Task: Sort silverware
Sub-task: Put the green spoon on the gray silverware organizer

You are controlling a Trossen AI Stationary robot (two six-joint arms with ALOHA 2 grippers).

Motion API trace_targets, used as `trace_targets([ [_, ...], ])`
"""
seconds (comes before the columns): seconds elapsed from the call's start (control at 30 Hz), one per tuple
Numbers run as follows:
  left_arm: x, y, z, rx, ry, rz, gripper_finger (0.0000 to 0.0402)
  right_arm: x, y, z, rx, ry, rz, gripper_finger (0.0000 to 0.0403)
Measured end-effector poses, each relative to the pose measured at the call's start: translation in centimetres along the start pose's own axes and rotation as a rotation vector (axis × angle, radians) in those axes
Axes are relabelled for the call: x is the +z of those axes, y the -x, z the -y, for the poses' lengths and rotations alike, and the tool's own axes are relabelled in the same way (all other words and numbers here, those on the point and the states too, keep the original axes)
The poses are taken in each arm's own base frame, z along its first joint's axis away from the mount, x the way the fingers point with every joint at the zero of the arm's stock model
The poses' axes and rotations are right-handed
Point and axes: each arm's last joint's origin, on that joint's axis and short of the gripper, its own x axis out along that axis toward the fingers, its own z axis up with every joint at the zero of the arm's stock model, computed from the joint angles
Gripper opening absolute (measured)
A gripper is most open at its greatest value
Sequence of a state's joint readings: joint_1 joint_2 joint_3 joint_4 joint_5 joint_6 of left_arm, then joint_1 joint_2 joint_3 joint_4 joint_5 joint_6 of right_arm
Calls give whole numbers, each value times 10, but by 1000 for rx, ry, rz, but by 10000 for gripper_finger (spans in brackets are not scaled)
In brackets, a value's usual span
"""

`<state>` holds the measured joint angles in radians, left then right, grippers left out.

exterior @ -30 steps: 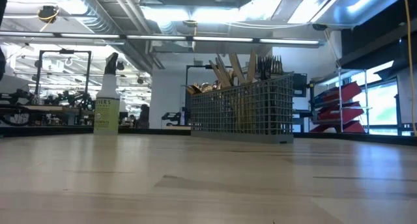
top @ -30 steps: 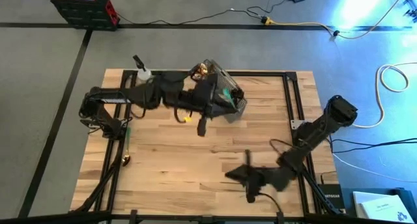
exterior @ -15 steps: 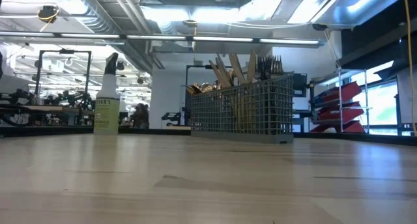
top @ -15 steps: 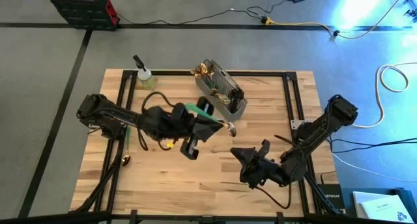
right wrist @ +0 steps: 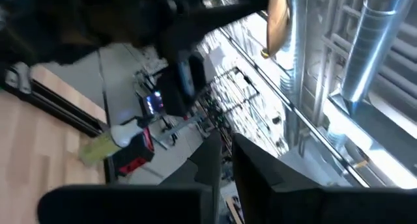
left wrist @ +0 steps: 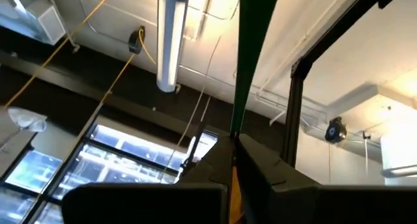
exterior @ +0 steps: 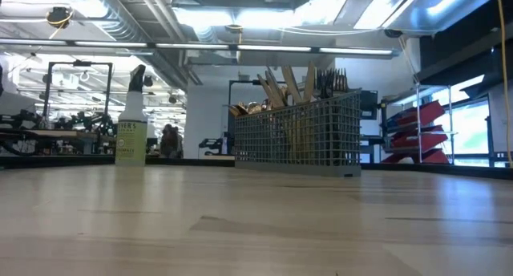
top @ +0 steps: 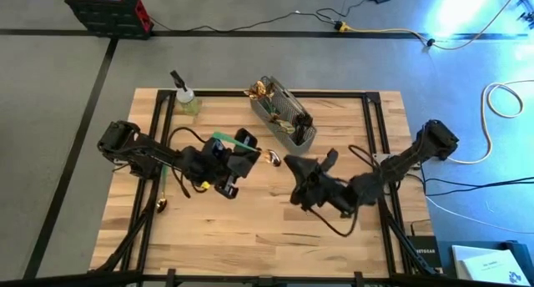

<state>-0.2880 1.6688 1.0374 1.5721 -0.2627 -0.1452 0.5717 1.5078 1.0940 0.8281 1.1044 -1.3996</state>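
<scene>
My left gripper (top: 242, 147) (left wrist: 233, 146) is over the table's middle left, tipped upward and shut on a piece of silverware with a green handle (top: 222, 138) and a gold end (top: 270, 158) (right wrist: 277, 22). My right gripper (top: 292, 164) (right wrist: 226, 149) hangs shut and empty over the middle, just right of that gold end. More silverware stands upright in the grey mesh caddy (top: 284, 116) (exterior: 296, 135) at the far middle. Another green-handled piece (top: 164, 183) lies flat at the table's left edge. My left gripper pinches the utensil between its two fingers at the gold stem (left wrist: 233, 178), just below the green handle (left wrist: 251, 55). The utensil lies along the fingers, and the handle runs past the fingertips, slanting upward. It is lifted clear of the table.
A spray bottle (top: 185, 99) (exterior: 131, 127) stands at the far left corner. Black frame rails (top: 371, 128) run along the table's sides. Bare wood lies across the near half of the table (top: 250, 229).
My left gripper has come away from the caddy toward the table's near left with the green-handled utensil, sinking and tipping upward. My right gripper has risen from over the table's near middle, moving toward the far side, and has rolled.
</scene>
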Motion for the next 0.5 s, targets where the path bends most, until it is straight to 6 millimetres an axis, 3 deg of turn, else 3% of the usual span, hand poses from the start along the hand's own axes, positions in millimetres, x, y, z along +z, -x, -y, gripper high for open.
trace_targets([
  [0.23,0,-1,0,-15,-15,-1,0,5,0,-3,45,159,68,37],
  [0.5,0,-1,0,-15,-15,-2,0,7,0,6,-2,150,77,151],
])
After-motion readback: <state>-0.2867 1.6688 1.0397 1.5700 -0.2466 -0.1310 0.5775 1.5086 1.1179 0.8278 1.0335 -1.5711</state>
